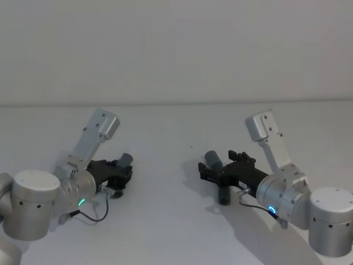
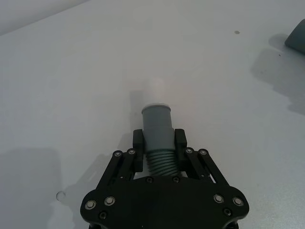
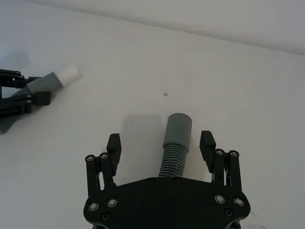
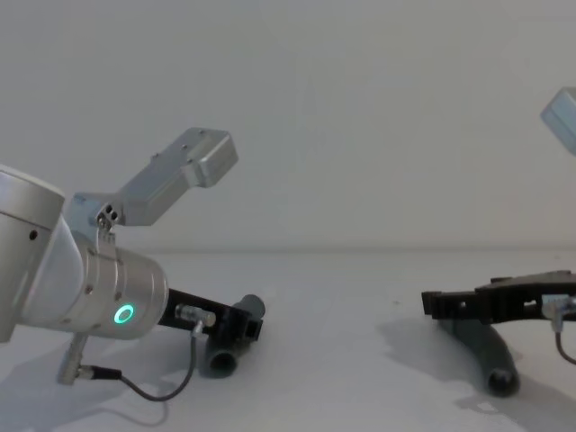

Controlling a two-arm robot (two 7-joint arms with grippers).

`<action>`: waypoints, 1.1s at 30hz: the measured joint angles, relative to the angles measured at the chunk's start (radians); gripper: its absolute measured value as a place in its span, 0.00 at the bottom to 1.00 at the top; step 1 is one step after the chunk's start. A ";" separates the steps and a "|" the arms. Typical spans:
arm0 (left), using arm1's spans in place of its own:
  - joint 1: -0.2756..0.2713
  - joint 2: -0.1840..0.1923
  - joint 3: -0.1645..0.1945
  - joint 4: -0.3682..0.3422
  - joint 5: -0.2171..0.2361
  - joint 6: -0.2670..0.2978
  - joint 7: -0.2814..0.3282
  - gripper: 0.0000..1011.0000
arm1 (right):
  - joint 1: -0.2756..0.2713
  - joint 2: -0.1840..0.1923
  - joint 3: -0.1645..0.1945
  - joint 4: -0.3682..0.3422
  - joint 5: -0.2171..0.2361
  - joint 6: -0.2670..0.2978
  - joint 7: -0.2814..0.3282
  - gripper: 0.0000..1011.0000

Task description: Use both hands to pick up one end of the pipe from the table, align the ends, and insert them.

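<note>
1. The left end effector (image 2: 159, 141) is clamped on the left pipe (image 2: 157, 119) by its ribbed part, at 8 o'clock in the head view.
2. The right end effector (image 3: 160, 142) gapes wide astride the right pipe (image 3: 177, 129), at 5 o'clock.
3. The desk (image 1: 165, 232) is matte white and the wall (image 1: 176, 49) is plain.

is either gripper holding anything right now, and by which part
Left gripper clamps the dark grey ribbed tube piece just behind its smooth collar. Right gripper straddles the other grey tube, jaws open.
</note>
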 joint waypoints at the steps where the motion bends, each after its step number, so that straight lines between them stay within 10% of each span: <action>1: 0.000 0.000 0.000 0.000 0.000 0.000 0.000 0.34 | 0.000 0.000 0.000 0.000 0.000 0.000 0.000 0.99; 33: 0.000 0.000 0.000 0.000 0.000 0.000 0.000 0.34 | 0.052 -0.015 -0.001 0.117 -0.027 0.015 0.041 0.99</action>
